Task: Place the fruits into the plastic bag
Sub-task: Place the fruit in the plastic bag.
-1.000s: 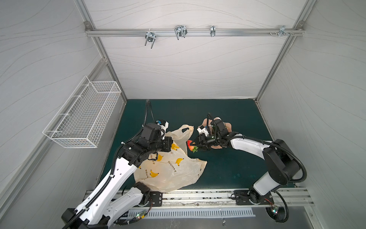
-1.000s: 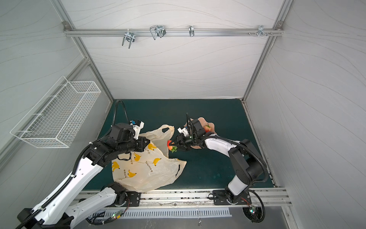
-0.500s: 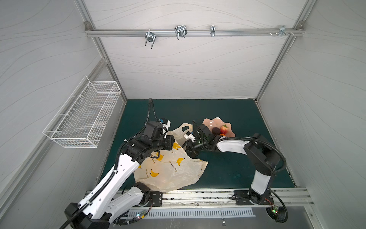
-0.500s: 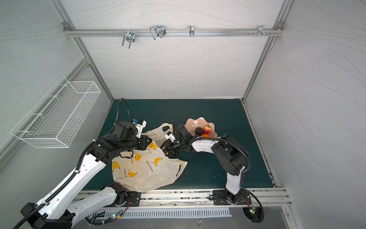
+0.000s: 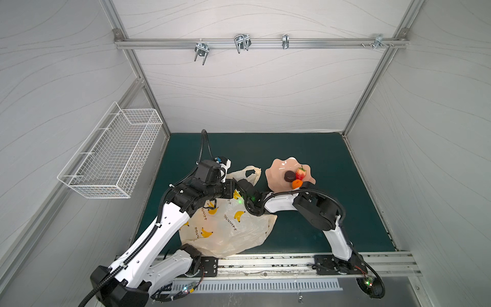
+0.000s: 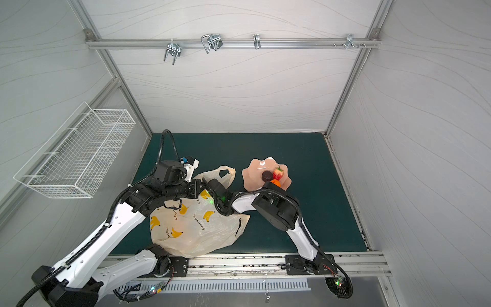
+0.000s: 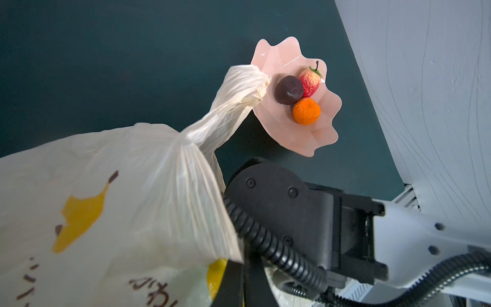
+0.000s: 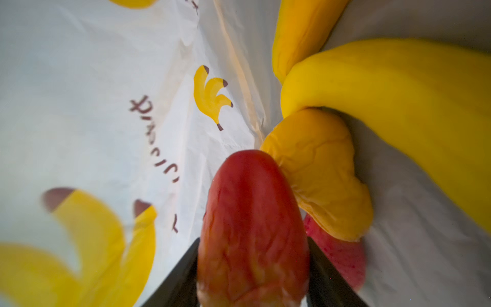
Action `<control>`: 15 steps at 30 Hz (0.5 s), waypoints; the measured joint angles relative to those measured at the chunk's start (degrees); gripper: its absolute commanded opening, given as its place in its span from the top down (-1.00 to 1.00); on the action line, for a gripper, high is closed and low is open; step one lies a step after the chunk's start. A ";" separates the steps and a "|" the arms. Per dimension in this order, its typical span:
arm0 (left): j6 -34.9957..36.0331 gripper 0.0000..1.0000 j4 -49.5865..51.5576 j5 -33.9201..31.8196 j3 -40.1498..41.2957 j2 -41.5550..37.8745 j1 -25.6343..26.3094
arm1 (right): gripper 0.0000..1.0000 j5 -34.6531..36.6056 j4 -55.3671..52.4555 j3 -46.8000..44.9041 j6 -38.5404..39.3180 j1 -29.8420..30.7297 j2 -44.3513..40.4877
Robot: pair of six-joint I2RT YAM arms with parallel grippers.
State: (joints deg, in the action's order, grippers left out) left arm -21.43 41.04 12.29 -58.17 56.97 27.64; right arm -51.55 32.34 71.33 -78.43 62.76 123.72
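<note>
Right gripper (image 8: 253, 239) is shown in its own wrist view with two black fingers (image 8: 180, 279) set partly apart. One finger is pressed against each side of a glossy, faintly veined red strawberry (image 8: 252, 207), which is held between them with its tip pointing away.

Gripper and fruit are located inside the thin, crinkly cream plastic bag (image 8: 106, 66), which is printed with yellow banana bunches and dark lettering. A wrinkled yellow-orange lemon-like fruit (image 8: 318, 172) lies just beside the strawberry's tip. A smooth, long yellow banana (image 8: 398, 93) is curved around that fruit. Part of a second red strawberry (image 8: 342, 255) is seen under it.

These contents are shown in this wrist view only. In both top views the bag (image 5: 228, 228) (image 6: 196, 228) is presented from outside, slumped on the dark green mat (image 5: 318, 212), with the right gripper reaching into its mouth.

Left gripper (image 5: 234, 190) is closed on the bag's gathered rim, which is kept raised.

In the left wrist view a twisted loop handle (image 7: 239, 90) is seen reaching toward a wavy-edged pink dish (image 7: 292, 138). Three pieces are carried on the dish, touching one another:
- a matt dark brown round piece (image 7: 289, 89);
- a dimpled pale-red strawberry (image 7: 310, 81) with a green stalk;
- a small pitted orange (image 7: 306, 111).
</note>
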 measured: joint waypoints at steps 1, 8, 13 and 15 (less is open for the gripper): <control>0.00 1.00 0.13 -0.07 0.00 -0.13 0.00 | -0.73 -0.13 0.94 0.31 -1.11 0.15 0.46; 0.00 1.00 0.55 -0.35 0.02 -1.55 -0.11 | -0.98 -0.98 5.99 0.37 -6.08 -0.02 1.70; 0.00 1.00 0.61 -1.05 0.02 -2.51 -0.11 | -0.98 -1.09 5.77 -1.79 -6.25 -0.96 1.42; 0.00 1.00 0.68 -1.42 0.02 -2.89 -0.11 | -0.98 -1.25 4.72 -2.95 -6.08 -1.70 0.61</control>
State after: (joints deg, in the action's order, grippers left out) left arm -21.43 41.71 10.87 -58.15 54.08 27.53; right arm -52.80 37.06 68.38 -84.51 61.06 124.33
